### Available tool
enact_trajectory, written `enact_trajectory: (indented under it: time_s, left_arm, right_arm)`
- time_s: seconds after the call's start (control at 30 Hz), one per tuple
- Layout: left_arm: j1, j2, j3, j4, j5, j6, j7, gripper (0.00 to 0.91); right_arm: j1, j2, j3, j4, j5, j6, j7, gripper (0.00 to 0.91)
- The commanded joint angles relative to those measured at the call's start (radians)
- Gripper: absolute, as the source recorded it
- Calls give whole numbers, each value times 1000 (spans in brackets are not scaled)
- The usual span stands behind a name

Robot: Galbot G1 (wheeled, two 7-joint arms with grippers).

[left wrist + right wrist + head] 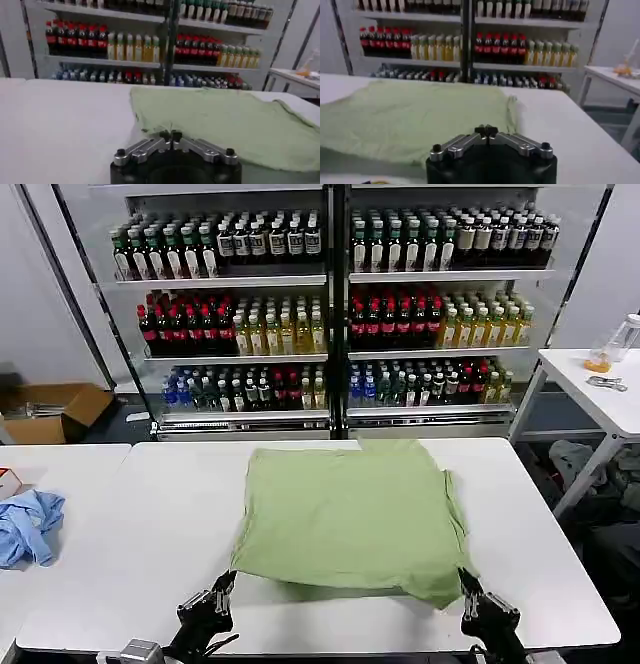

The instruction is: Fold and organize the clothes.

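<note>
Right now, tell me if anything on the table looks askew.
The green T-shirt is folded but slightly crooked, its right edge bunched and uneven. Both the left gripper and right gripper sit shut at the near corners.

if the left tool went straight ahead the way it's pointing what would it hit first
Most likely the near left edge of the green T-shirt, held in the shut left tool above the white table; depth is unclear.

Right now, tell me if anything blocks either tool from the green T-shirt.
Nothing visible does. The left tool and right tool sit shut at the T-shirt's near corners, only bare table around.
</note>
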Motion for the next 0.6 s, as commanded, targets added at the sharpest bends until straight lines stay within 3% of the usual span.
enact_trajectory:
  time_s: [0.03,0.6]
  left_arm:
    - [-119,33,1,112,-11,-7,-6,20]
    - [-358,86,44,373,-24,28,-27,20]
  right_arm:
    - [274,-33,-69,-159,22,11,3,0]
    - [635,-44,-271,-480,40,-2,-2,0]
